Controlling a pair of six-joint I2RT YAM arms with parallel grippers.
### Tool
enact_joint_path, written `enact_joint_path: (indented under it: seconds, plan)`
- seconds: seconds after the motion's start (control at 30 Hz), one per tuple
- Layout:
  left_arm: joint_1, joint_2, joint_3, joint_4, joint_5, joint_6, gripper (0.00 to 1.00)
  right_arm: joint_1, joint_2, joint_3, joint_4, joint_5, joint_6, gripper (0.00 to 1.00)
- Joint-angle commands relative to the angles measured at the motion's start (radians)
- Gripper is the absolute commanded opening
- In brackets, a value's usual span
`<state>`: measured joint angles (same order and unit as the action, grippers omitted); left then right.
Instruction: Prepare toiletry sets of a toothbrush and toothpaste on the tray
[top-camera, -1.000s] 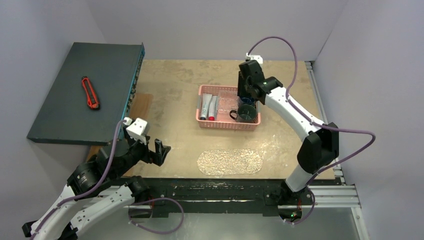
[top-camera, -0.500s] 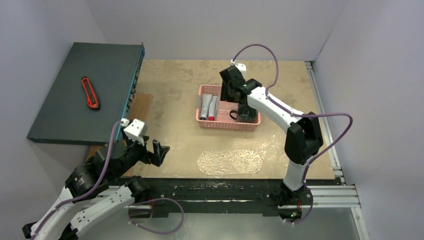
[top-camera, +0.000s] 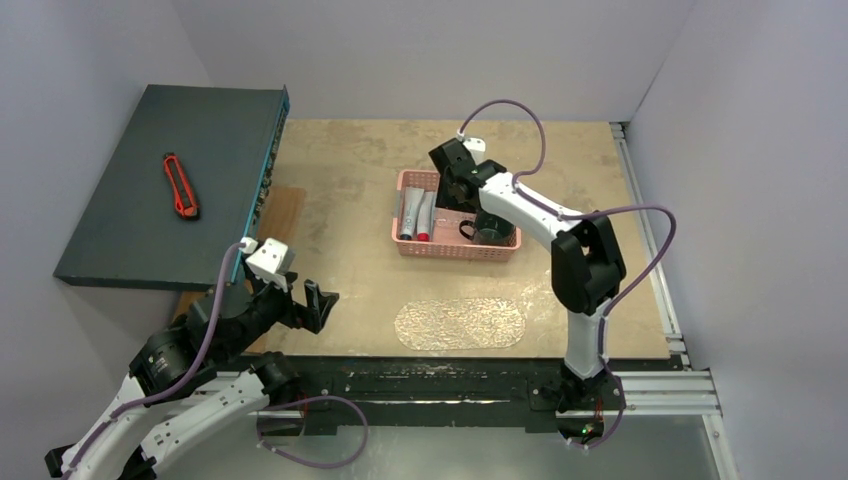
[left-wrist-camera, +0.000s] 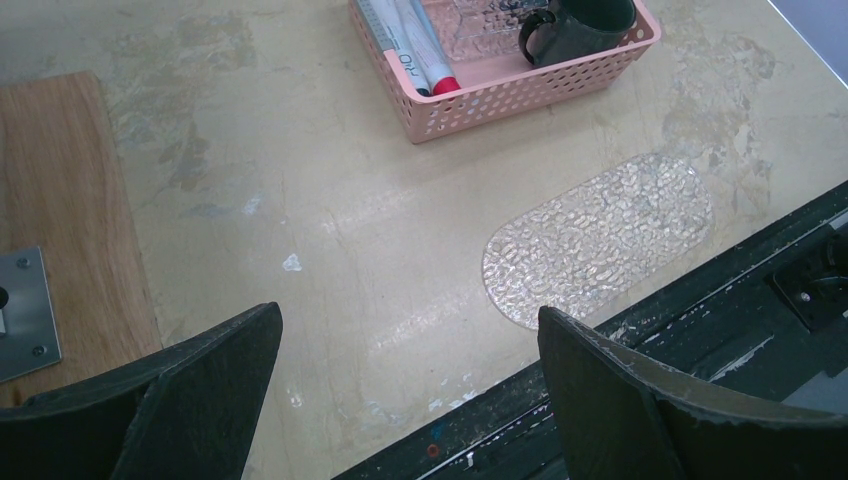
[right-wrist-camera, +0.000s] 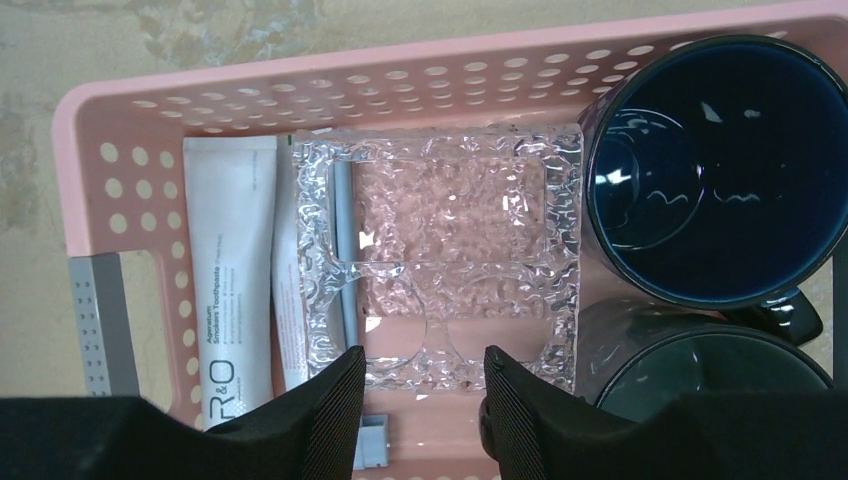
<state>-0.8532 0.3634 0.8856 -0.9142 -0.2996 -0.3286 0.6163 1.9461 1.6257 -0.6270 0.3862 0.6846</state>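
The pink basket (top-camera: 408, 240) holds two silvery-grey tubes (top-camera: 416, 212), one with a red cap and one with a dark cap, a dark green mug (top-camera: 493, 229) and a blue mug (right-wrist-camera: 715, 170). My right gripper (right-wrist-camera: 423, 365) is open and empty, hovering over the basket's middle (top-camera: 453, 192). Below it lies a clear bumpy rectangular piece with cut-outs (right-wrist-camera: 450, 260), with a pale-blue toothbrush (right-wrist-camera: 343, 240) under its left edge. The tubes (right-wrist-camera: 228, 290) lie left of it, the green mug (right-wrist-camera: 700, 370) right. The clear oval tray (top-camera: 460, 323) lies bare near the front edge. My left gripper (top-camera: 318, 305) is open and empty, left of the tray (left-wrist-camera: 600, 240).
A dark grey box (top-camera: 170, 180) stands at the far left with a red utility knife (top-camera: 180, 186) on top. A wooden board (left-wrist-camera: 60, 200) lies beside it. The black frame rail (top-camera: 450, 385) runs along the table's front edge.
My right arm has swung left, its gripper moving from above the mugs to above the middle of the basket. The left arm has barely moved.
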Motion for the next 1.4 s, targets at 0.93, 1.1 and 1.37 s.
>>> enact_joint_path:
  seconds: [0.93, 1.1, 1.37]
  plan:
    - [-0.003, 0.011, -0.002, 0.024, 0.001, 0.018, 0.99, 0.0, 0.081, 0.088, -0.019, 0.07, 0.022, 0.2]
    - [-0.003, 0.011, -0.003, 0.022, -0.002, 0.019, 0.99, 0.0, 0.068, 0.086, -0.017, 0.076, 0.013, 0.0]
    - [-0.004, 0.016, -0.002, 0.023, -0.006, 0.018, 0.99, 0.001, -0.002, 0.084, -0.01, 0.116, -0.027, 0.0]
